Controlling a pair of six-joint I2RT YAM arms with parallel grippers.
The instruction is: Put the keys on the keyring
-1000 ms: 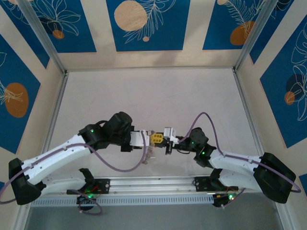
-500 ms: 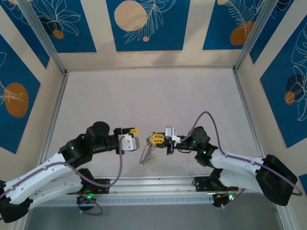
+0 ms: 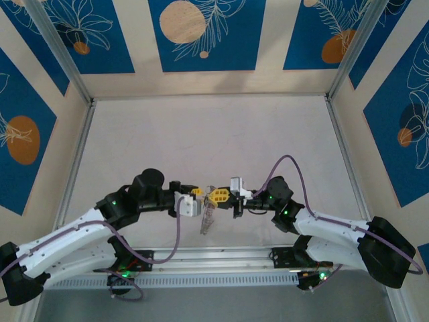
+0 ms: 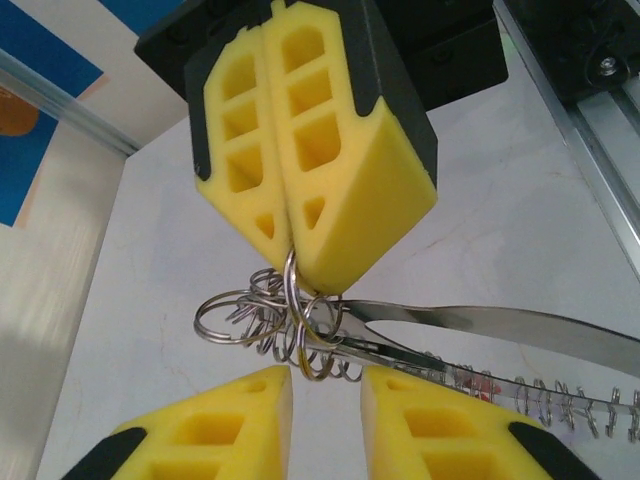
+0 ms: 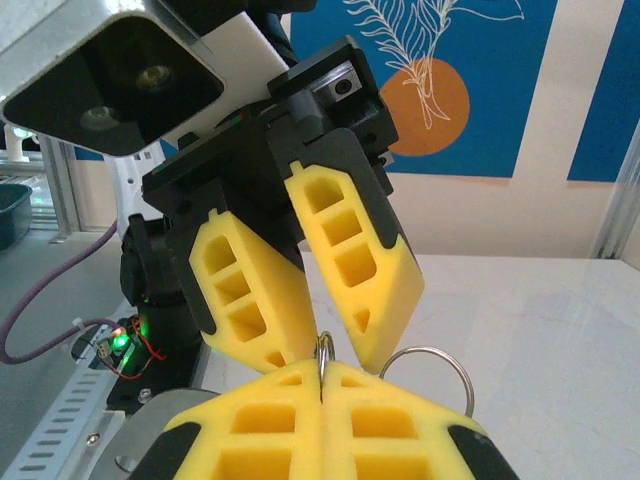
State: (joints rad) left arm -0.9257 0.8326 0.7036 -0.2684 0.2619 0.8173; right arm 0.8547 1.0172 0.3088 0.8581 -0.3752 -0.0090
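Note:
My right gripper (image 3: 219, 196) is shut on a thin metal ring of the keyring (image 4: 291, 272), held above the table near its front edge. Below it hangs a bunch of small split rings (image 4: 250, 318) with the silvery keys (image 4: 480, 326) trailing to one side. In the top view the bunch (image 3: 208, 219) dangles between the two grippers. My left gripper (image 4: 325, 410) is open and faces the right one. Its fingertips (image 5: 278, 345) flank the held ring (image 5: 323, 350) with nothing between them. A second ring (image 5: 432, 372) shows beside my right gripper (image 5: 322, 370).
The white table (image 3: 214, 141) stretches away behind the grippers. A metal rail (image 3: 214, 258) with both arm bases runs along the near edge. Aluminium posts and patterned wall panels (image 3: 201, 33) close in the sides and back.
The left arm drew back to the left, then came in again to the right gripper with its jaws apart. The right gripper and the bunch have stayed in place.

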